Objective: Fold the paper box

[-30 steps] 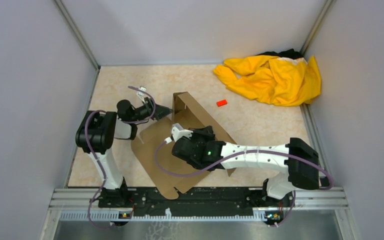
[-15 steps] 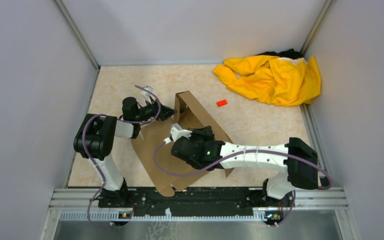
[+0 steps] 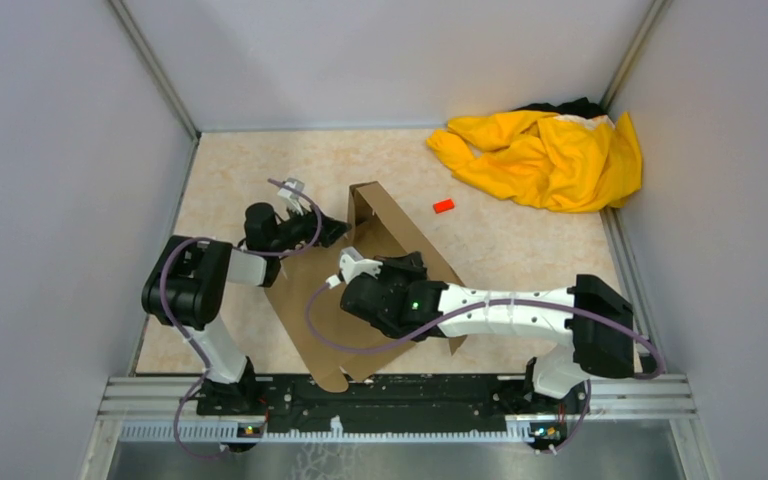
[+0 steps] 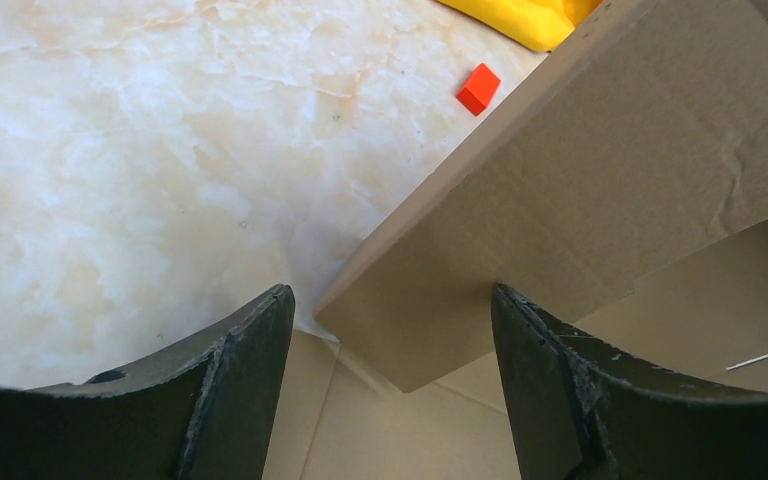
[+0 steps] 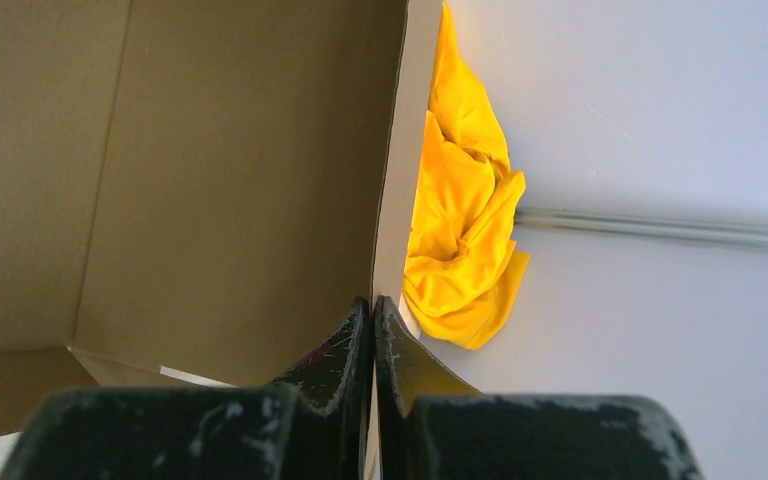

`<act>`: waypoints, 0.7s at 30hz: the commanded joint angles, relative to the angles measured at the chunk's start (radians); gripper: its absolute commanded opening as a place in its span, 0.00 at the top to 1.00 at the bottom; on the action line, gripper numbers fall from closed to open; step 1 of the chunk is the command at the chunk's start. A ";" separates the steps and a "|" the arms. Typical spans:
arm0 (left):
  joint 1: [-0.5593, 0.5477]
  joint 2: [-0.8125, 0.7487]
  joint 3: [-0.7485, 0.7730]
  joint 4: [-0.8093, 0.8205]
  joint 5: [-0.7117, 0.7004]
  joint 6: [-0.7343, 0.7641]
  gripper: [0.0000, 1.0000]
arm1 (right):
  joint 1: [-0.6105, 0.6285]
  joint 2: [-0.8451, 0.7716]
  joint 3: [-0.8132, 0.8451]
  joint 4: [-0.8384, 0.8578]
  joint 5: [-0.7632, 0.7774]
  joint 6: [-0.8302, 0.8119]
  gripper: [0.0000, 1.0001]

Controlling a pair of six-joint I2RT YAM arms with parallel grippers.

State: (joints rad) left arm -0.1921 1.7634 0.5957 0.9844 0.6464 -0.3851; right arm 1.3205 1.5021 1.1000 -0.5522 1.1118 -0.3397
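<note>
two arms low: right pincer (image 5: 372, 303) pinched on paper box (image 5: 210, 180) wall; left pincer (image 4: 390, 292) wide, straddling its corner.

We find the paper box (image 3: 360, 300) on the bench (image 3: 230, 170), the left claw (image 3: 338, 228) at its raised panel's left end, the right claw (image 5: 372, 305) on that panel's edge, the small block (image 3: 443, 206) behind to the right, and the cloth garment (image 3: 545, 155) in the far right corner.

The left arm (image 3: 222, 345) and right arm (image 3: 505, 308) have white links, black joints, looping purple cables (image 3: 309, 312).
</note>
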 commanded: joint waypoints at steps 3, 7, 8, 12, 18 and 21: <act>-0.007 -0.018 -0.033 0.065 -0.068 0.016 0.22 | 0.028 0.050 0.059 0.013 -0.075 0.004 1.00; -0.007 -0.041 -0.050 0.064 -0.097 0.022 0.22 | 0.040 0.068 0.068 0.009 -0.063 0.002 1.00; -0.006 -0.047 -0.056 0.064 -0.105 0.024 0.22 | 0.043 0.073 0.071 0.004 -0.058 0.001 1.00; 0.002 -0.076 -0.078 0.051 -0.134 0.022 0.21 | 0.063 0.092 0.084 -0.027 -0.028 -0.002 1.00; 0.021 -0.086 -0.086 0.049 -0.119 0.007 0.21 | 0.082 0.106 0.090 -0.070 -0.010 0.007 1.00; 0.022 -0.079 -0.080 0.053 -0.104 0.004 0.21 | 0.092 0.114 0.091 -0.088 -0.006 0.011 1.00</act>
State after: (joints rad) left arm -0.1745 1.6978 0.5201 1.0096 0.5270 -0.3809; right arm 1.3811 1.5955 1.1606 -0.6006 1.1694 -0.3561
